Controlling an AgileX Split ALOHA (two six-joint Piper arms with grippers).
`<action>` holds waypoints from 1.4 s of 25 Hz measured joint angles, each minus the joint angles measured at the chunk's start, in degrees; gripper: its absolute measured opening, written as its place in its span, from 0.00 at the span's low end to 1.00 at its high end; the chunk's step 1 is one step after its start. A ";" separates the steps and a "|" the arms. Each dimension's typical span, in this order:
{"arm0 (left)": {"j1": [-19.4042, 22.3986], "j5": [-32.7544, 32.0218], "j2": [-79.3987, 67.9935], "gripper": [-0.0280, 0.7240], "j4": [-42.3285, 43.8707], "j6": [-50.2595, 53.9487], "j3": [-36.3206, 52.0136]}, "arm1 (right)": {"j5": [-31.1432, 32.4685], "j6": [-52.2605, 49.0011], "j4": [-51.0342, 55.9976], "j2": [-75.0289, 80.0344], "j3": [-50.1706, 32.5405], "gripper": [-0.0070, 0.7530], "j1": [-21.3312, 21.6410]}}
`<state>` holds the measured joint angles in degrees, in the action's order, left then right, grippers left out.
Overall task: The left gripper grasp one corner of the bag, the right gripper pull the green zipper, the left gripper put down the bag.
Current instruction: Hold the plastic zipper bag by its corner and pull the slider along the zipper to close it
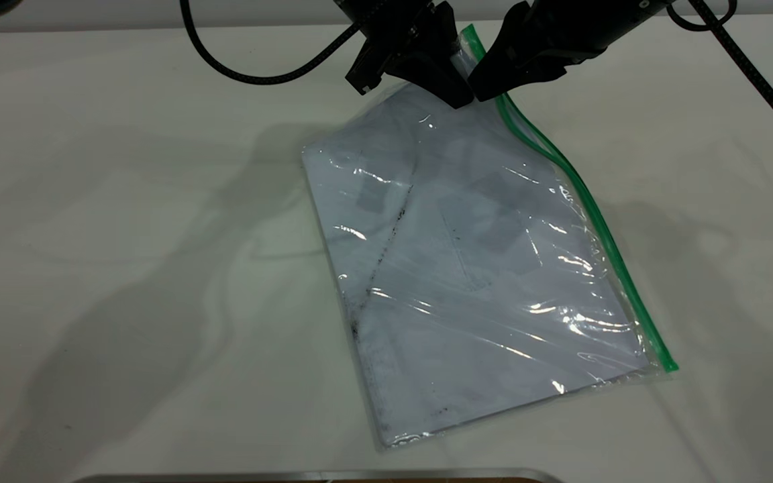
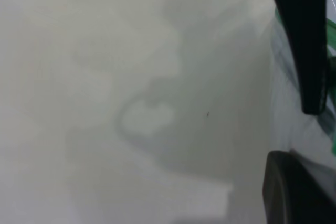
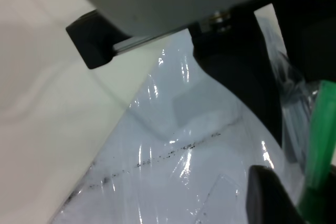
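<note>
The bag (image 1: pixel 467 268) is a clear pouch with white paper and a dark diagonal smudge. It lies on the white table with its far end lifted. The green zipper (image 1: pixel 594 215) runs along its right edge and splits into two lines near the far end. My left gripper (image 1: pixel 459 70) is shut on the far corner of the bag (image 1: pixel 468 41) and holds it up. My right gripper (image 1: pixel 488 87) is right beside it, closing on the green zipper (image 3: pixel 320 140). The slider tab is hidden. The left wrist view shows a finger (image 2: pixel 310 40) against the bag (image 2: pixel 289 129).
The white table (image 1: pixel 125 268) reaches to all sides of the bag. Black cables hang at the far side (image 1: pixel 259 74) and far right (image 1: pixel 762 80). A metal edge (image 1: pixel 313 476) lies along the near side of the table.
</note>
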<state>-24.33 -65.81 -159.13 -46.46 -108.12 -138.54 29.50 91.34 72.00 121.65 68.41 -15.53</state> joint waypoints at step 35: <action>2.35 -1.05 -0.43 0.11 -5.48 2.89 0.00 | -3.08 -7.19 -4.88 -0.05 0.60 0.06 0.00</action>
<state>-21.98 -66.85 -159.56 -51.94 -105.23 -138.54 26.43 84.14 67.13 121.60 69.01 -15.53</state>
